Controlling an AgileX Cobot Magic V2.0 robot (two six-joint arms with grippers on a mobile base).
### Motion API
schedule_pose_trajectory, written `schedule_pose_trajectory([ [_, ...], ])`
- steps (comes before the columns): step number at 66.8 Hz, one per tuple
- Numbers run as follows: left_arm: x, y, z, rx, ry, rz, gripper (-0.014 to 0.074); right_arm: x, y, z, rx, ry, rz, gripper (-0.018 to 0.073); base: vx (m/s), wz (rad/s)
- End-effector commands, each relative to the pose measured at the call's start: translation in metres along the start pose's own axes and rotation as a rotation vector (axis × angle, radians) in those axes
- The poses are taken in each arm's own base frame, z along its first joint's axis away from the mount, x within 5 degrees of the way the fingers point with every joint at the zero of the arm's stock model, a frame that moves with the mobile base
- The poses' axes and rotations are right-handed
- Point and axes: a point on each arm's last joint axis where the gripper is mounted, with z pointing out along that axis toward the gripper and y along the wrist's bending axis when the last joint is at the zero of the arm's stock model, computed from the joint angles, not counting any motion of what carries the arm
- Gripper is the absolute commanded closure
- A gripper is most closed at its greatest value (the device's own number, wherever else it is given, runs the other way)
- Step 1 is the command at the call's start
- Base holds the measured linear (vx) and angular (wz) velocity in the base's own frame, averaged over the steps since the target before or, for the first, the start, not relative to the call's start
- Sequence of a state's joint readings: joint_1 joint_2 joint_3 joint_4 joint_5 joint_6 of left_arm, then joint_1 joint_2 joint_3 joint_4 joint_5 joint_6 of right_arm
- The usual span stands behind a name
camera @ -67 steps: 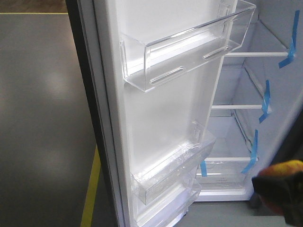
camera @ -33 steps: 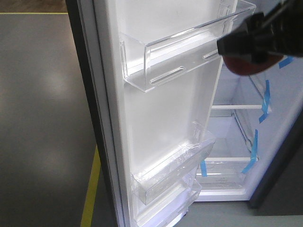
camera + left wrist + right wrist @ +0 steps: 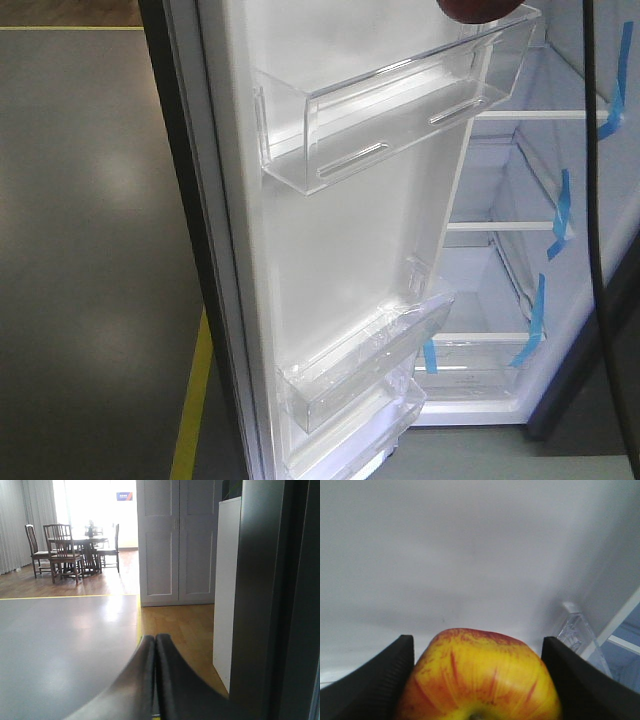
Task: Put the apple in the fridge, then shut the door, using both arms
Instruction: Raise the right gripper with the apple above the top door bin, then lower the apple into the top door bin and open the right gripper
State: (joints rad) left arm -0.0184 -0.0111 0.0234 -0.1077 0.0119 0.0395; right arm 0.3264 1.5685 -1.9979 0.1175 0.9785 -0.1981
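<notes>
The right gripper was clenched on the apple, a ribbed black finger against each flank and the stem dimple facing the wrist camera. Straight ahead of it stood only a white wall, seemingly the door lining. A clear bin corner lay ahead to its lower right, with the fridge cavity beyond, so the carry likely had to swing that way. The left gripper, fingers pressed together on nothing, hung beside a dark grey outer skin and looked nearer for closing. A distant blue sign was unreadable, and no brand showed.
</notes>
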Motion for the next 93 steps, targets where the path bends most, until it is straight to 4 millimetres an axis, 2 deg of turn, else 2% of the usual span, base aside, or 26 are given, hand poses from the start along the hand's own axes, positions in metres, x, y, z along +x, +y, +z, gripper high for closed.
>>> schedule_pose_trajectory([
  [1,-0.014,0.0,-0.002,-0.001,-0.111,-0.009,0.0603,-0.02,-0.01,-0.011,0.049,-0.142,0.009,0.0396,0.0,0.0],
  [11,-0.014,0.0,-0.002,-0.001,-0.111,-0.009,0.0603,-0.02,-0.018,0.01,0.067,-0.155,0.019,0.0389,0.0,0.0],
  [26,-0.014,0.0,-0.002,-0.001,-0.111,-0.009,0.0603,-0.018,-0.018,0.038,0.027,-0.17,0.038,0.0381,0.0,0.0],
  [42,-0.014,0.0,-0.002,-0.001,-0.111,-0.009,0.0603,-0.01,-0.018,0.052,0.019,-0.107,0.038,0.0324,0.0,0.0],
  [52,-0.014,0.0,-0.002,-0.001,-0.111,-0.009,0.0603,-0.008,-0.018,0.052,0.013,-0.081,0.038,0.0223,0.0,0.0],
  [71,-0.014,0.0,-0.002,-0.001,-0.111,-0.009,0.0603,-0.006,-0.017,0.052,0.008,-0.064,0.039,-0.0057,0.0,0.0],
  [82,-0.014,0.0,-0.002,-0.001,-0.111,-0.009,0.0603,-0.01,-0.016,0.042,0.01,-0.083,0.04,-0.009,0.0,0.0],
  [93,-0.014,0.0,-0.002,-0.001,-0.111,-0.009,0.0603,-0.015,-0.013,0.016,0.01,-0.109,0.04,-0.0062,0.0,0.0],
])
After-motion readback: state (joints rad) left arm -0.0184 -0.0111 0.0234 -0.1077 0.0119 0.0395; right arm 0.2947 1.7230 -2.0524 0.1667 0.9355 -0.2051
